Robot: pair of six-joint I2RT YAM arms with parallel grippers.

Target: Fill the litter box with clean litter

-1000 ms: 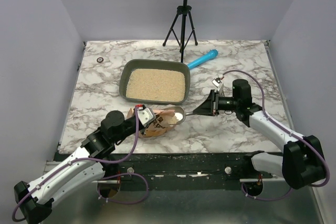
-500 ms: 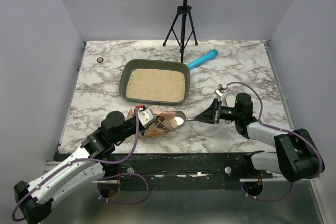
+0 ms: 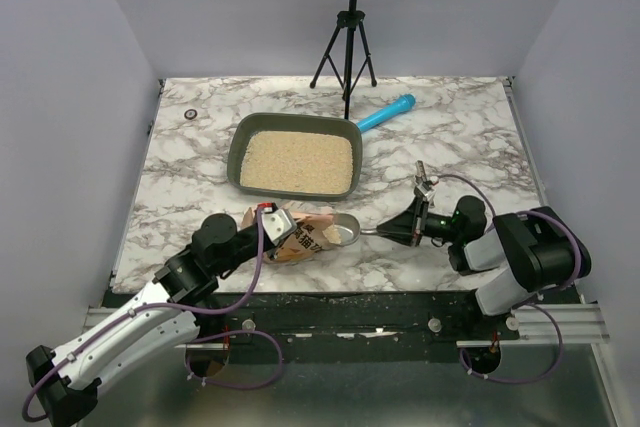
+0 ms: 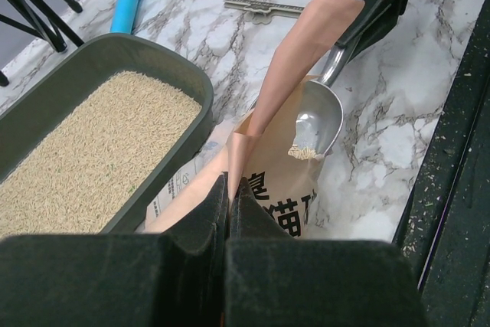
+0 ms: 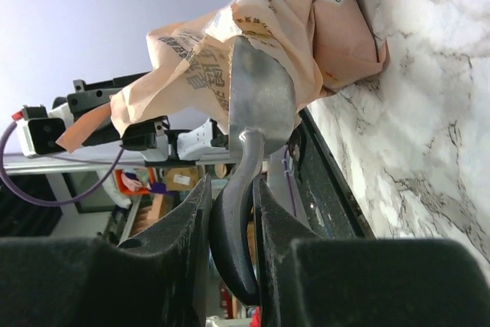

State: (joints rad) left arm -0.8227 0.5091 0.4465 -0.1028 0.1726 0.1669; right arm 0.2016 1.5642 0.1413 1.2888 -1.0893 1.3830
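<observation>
A: Marble table (image 3: 450, 137), where's the litter box (image 3: 236, 152)?
B: Far of centre, clean litter (image 3: 298, 162) inside. Your left gripper (image 4: 228, 201) pinches the bag (image 4: 283, 189) open for scooping; right gripper (image 5: 232, 212) clamps the metal scoop (image 4: 315, 116) handle.

Bag (image 4: 279, 189): large dark Chinese characters on its near face, one reading "猫". Smaller print elsewhere is too fine to read.
</observation>
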